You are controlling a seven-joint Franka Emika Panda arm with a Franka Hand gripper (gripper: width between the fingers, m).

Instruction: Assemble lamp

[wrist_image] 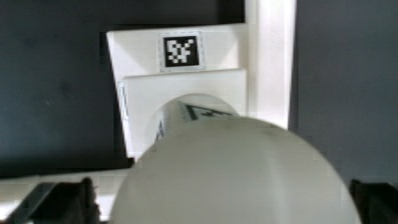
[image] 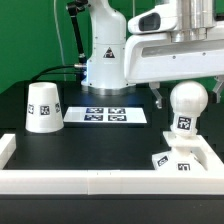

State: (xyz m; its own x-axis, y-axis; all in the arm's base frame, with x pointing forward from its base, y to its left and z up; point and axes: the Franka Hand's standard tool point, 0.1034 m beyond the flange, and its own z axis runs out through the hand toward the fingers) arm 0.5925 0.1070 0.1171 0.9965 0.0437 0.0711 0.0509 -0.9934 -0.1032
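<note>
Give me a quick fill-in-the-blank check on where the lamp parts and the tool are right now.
1. The shade stands on the exterior view's ___ of the marker board.
2. The bulb is poised over the flat square ___.
3. The tool has its jaws ___, one finger on each side of the bulb.
Missing words: left; base; open.

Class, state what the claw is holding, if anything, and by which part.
Seemingly nothing: the claw straddles the round head of the bulb, with a gap showing at only one finger.
</note>
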